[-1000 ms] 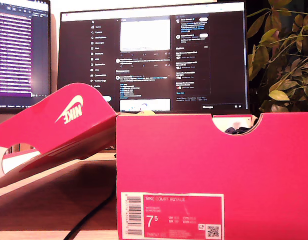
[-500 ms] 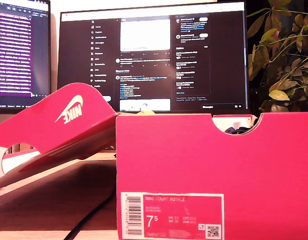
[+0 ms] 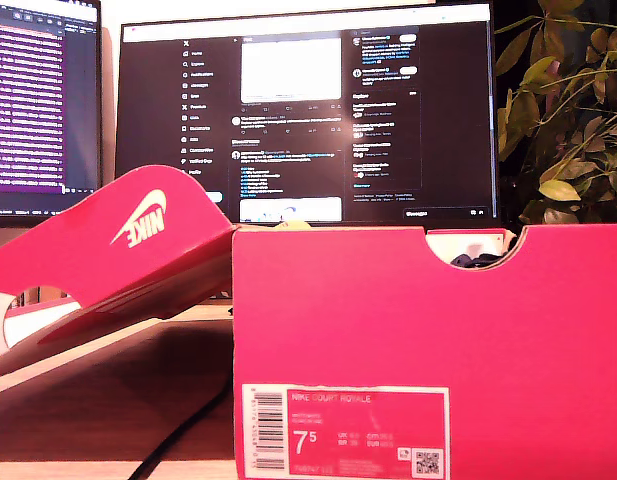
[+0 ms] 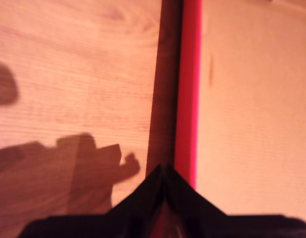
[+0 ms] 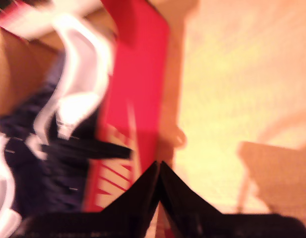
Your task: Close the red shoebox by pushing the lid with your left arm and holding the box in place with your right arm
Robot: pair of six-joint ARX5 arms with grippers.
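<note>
Shoebox: the red shoebox (image 3: 428, 350) stands in the foreground, filling the exterior view's right and centre, its labelled end wall facing the camera.
Lid: the lid (image 3: 118, 255) is open, hinged back and tilted toward the exterior view's left, logo showing; its free edge hangs above the wooden desk (image 3: 108, 400).
Contents: a dark shoe with white trim (image 5: 48, 144) lies inside; a sliver shows through the notch in the end wall in the exterior view.
First gripper: my first gripper (image 4: 165, 171) shows jaws drawn together to a point with nothing between them, poised over a red edge (image 4: 188, 89) running across the desk. I judge that edge to be part of the lid, though the view does not confirm it.
Second gripper: my second gripper (image 5: 158, 166) also has its jaws pressed together and empty, hovering beside the box's red side wall (image 5: 135, 84), just outside the compartment. Contact with the wall cannot be confirmed; this view is blurred.
Change over the last second: none visible in the exterior view. Box, lid and screen hold the same positions as one second and half a second ago. Neither arm appears in that view.
Meaning for the task: closing has not begun. The lid is fully open and the box appears not yet braced.
Surroundings: two monitors (image 3: 308, 110) behind, a leafy plant (image 3: 568, 110) at the exterior view's right, a black cable (image 3: 178, 430) on the desk.
</note>
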